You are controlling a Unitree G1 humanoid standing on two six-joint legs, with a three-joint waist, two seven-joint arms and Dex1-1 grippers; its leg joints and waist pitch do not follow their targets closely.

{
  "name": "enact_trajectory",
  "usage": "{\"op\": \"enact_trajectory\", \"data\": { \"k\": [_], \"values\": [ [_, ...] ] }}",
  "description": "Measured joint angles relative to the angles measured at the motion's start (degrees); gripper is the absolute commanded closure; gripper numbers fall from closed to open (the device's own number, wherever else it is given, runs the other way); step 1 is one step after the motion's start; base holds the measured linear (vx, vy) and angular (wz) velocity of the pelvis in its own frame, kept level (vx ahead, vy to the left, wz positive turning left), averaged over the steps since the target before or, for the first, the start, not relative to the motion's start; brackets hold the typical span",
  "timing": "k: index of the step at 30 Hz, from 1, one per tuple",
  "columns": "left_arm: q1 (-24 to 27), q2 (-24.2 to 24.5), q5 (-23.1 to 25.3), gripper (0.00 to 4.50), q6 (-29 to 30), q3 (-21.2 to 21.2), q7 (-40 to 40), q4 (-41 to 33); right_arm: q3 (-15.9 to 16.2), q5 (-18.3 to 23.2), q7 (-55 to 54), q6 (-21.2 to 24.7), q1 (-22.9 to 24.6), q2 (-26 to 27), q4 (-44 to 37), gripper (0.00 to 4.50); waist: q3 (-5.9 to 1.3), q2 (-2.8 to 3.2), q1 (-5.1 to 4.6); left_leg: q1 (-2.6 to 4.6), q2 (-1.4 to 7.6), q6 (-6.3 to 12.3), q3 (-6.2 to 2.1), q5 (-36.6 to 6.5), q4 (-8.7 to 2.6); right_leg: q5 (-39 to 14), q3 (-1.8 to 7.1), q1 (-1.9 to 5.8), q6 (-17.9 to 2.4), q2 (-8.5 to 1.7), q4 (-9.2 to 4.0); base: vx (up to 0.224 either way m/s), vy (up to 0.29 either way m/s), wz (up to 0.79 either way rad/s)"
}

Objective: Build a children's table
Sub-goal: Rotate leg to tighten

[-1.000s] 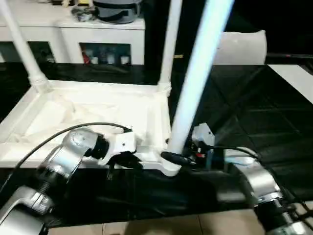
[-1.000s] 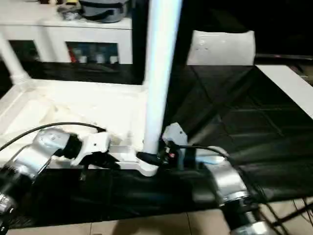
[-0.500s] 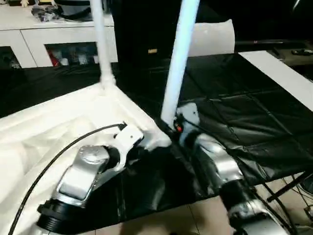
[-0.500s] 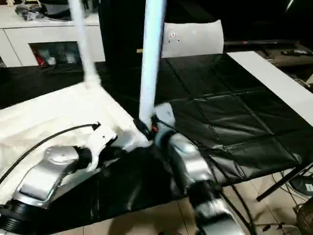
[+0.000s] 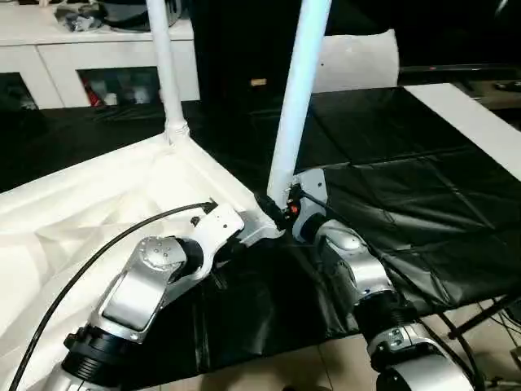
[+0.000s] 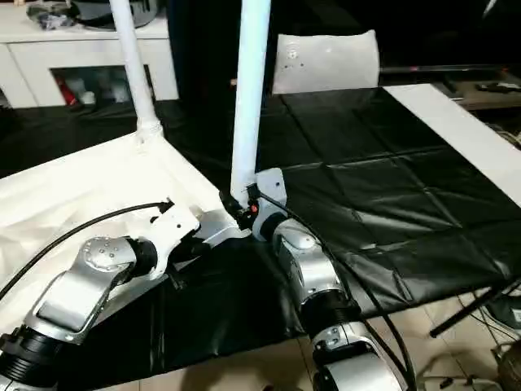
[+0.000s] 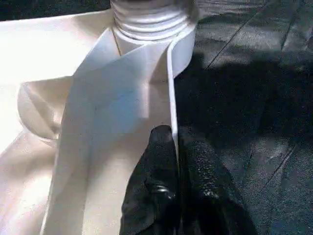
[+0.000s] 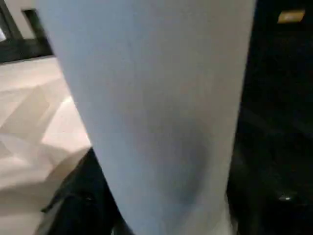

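Observation:
The children's table lies upside down, its white top at the left with the ribbed underside facing up. One white leg stands in the far corner socket. A second leg rises from the near corner socket. My left gripper is shut on the top's thin rim just beside that socket, and it also shows from the head. My right gripper sits at the foot of the near leg, right against it.
A black sheet covers the work table under and right of the children's table. A white cabinet stands at the back left and a white chair at the back. A white strip runs along the right. Tiled floor lies nearest me.
The camera has swung, so the whole picture has shifted. Both grippers stay at the same near corner, left on the rim, right at the leg's foot.

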Motion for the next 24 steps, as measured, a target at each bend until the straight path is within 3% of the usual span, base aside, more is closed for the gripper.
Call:
{"op": "enact_trajectory", "data": {
  "k": [4,12,18,21,24],
  "values": [
    [-0.8,0.3,-1.7,4.50,-1.3,0.2,-1.1,1.3,0.2,0.0,2.2,-0.3,2.5,-1.1,-0.6,0.89,0.05,0.08,1.29,-0.24,0.15,-0.12,0.01,-0.1,-0.18,0.1,-0.02,-0.30,-0.2,0.13,0.16,0.000,0.000,0.00],
    [-2.7,3.8,-3.7,4.50,-7.9,0.2,-6.4,5.8,2.8,0.0,10.6,-0.2,11.5,-7.6,-12.5,0.18,0.10,0.17,2.74,-0.44,0.23,-0.11,0.29,0.0,-0.32,0.3,0.07,-0.64,-0.5,0.16,0.14,0.000,0.000,0.00],
    [-5.1,7.9,-4.5,4.50,-16.3,-0.6,-12.8,12.0,4.2,2.7,19.7,2.2,18.2,-14.5,-22.5,0.03,0.21,0.35,3.32,-0.32,0.23,-0.11,0.33,0.0,-0.26,0.2,0.10,-0.65,-0.1,0.12,0.09,0.000,0.000,0.00],
    [-6.1,9.8,-4.6,4.50,-20.8,-0.8,-16.4,15.1,3.7,3.9,23.0,3.8,18.4,-17.8,-25.9,0.03,0.24,0.39,3.57,-0.33,0.23,-0.11,0.37,0.0,-0.22,0.4,0.13,-0.65,-0.4,0.11,0.11,0.000,0.000,0.00],
    [-7.2,10.6,-4.9,4.50,-24.4,-1.7,-21.5,17.4,3.7,5.1,27.2,5.3,18.4,-21.7,-29.2,0.03,0.24,0.39,4.64,-0.35,0.23,-0.10,0.40,0.0,-0.17,0.4,0.13,-0.63,-0.4,0.06,0.10,0.000,0.000,0.00]
  ]
}}
